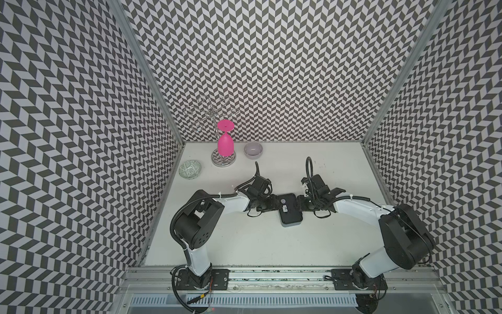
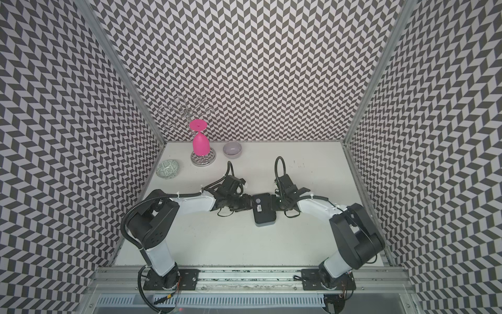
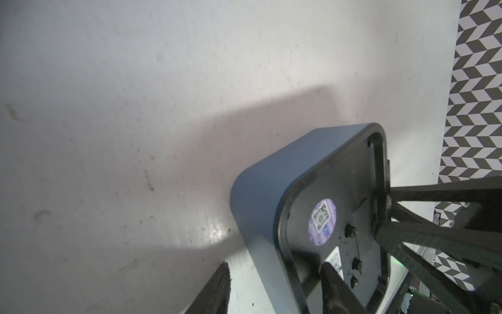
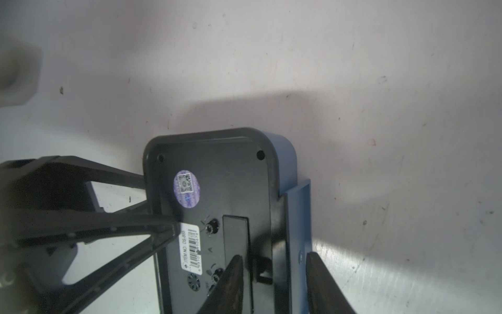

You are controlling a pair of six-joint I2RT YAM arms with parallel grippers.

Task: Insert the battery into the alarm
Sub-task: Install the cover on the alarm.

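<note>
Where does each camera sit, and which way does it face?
Top views: high above the robot's bases, looking down and forward at the white table; left arm and right arm show whole.
Left wrist: on the left arm, looking past the left gripper at the rounded-rectangular alarm, blue casing, black back; own fingertips show.
Right wrist: on the right arm, looking past the right gripper at the same back; own fingertips show.
Shared: both wrist views show the round purple sticker and the opposite arm's fingers.

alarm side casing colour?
Blue, with a black back; the alarm shows it best in the left wrist view.
</note>
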